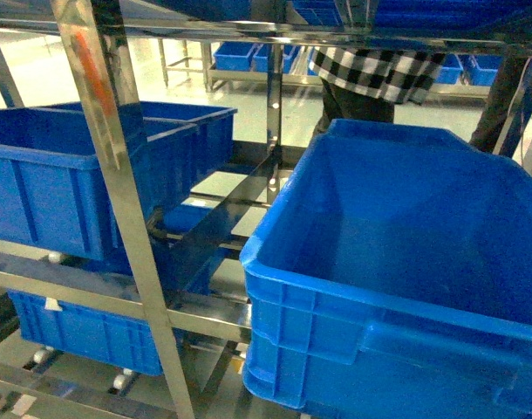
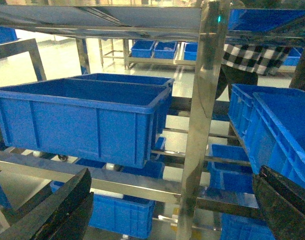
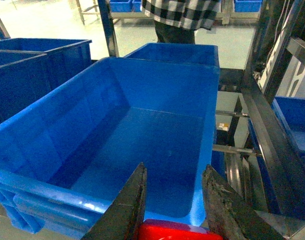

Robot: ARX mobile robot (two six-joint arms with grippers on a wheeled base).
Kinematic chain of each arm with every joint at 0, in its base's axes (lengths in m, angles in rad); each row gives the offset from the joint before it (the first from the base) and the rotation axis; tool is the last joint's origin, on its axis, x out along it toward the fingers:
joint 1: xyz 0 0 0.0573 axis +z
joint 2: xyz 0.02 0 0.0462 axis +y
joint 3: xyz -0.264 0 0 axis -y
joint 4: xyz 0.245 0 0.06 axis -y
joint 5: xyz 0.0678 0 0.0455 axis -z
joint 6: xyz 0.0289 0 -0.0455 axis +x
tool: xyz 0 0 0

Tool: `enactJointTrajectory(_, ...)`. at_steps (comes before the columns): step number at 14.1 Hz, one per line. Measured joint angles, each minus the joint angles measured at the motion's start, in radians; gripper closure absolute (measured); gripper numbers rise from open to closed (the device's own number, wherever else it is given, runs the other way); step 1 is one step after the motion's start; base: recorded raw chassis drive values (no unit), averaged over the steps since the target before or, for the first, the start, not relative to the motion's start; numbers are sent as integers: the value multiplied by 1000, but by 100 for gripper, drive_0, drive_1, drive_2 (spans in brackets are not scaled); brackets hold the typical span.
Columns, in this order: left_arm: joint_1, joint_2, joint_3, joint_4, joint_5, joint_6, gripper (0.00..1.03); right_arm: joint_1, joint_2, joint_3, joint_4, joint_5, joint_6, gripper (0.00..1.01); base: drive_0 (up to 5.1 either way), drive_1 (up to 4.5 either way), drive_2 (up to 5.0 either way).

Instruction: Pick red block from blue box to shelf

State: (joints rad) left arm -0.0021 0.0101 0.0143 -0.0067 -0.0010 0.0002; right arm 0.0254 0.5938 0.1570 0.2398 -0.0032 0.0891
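In the right wrist view a glossy red block (image 3: 180, 230) sits low between the two dark fingers of my right gripper (image 3: 175, 167), which is shut on it. The gripper hangs over the near rim of a big dark blue crate (image 3: 142, 140) that stands on the stainless-steel shelf (image 3: 272, 130). My left gripper (image 2: 173, 172) is open, its black fingers (image 2: 57, 210) spread wide at the frame's bottom corners, with nothing between them, facing a shelf upright (image 2: 207, 100). Neither gripper shows in the head view. Blue boxes are in view.
Dark blue ribbed crates (image 1: 65, 183) fill the shelf's left side on two tiers, and a large one (image 1: 405, 262) stands at the right. A slanted steel upright (image 1: 118, 175) crosses the head view. A person in a checked shirt (image 1: 379, 74) stands behind the shelf.
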Motion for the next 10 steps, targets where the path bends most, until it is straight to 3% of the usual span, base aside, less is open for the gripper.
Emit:
enactJointTrajectory(8,1,0,0,2,1,0,5,0,0,0,2,1,0,73,-107,-107,-107)
enactJointTrajectory(10,1,0,0,4,0,0,5,0,-1,0,2,0,0,73,27,429,-375)
